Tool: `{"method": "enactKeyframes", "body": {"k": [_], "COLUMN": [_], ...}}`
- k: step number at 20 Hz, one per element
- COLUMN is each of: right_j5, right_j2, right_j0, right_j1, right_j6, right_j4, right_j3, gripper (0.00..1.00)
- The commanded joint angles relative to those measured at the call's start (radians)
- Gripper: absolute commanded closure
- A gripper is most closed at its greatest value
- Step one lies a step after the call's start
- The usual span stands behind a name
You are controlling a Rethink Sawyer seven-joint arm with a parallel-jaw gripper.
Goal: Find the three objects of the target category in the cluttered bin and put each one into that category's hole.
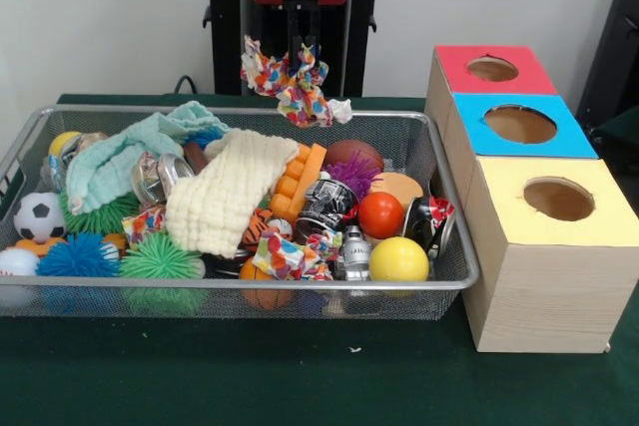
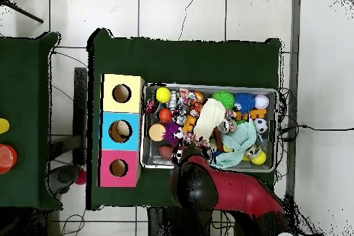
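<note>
Arm reaches down over the basket's [image 1: 240, 284] far rim, its tool [image 1: 300, 50] closed on a confetti cloth [image 1: 292, 80] hanging above the clutter; another confetti cloth [image 1: 284, 257] lies inside near the front.

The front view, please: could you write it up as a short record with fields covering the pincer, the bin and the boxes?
pincer: raised above the bin's far rim, shut on a confetti-print cloth that hangs clear of the clutter
bin: wire mesh basket, packed with balls, cans and cloths
confetti-print cloths in bin: one near the front rim, one at front left
cream waffle-knit cloth: draped over the middle
boxes: red-topped, blue-topped, yellow-topped, each with a round hole
</note>
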Motion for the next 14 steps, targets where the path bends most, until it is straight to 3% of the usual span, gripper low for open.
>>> {"method": "enactKeyframes", "body": {"k": [1,6,14], "right_j5": [0.139,0.238,0.323], "right_j2": [0.149,0.125,0.067], "right_j0": [-0.025,0.014,0.096], "right_j1": [-0.074,-0.108,-0.105], "right_j6": [0.092,0.081,0.122], "right_j4": [0.104,0.146,0.151], "right_j3": [-0.004,-0.058,-0.149], "gripper": [1.0,1.0,1.0]}}
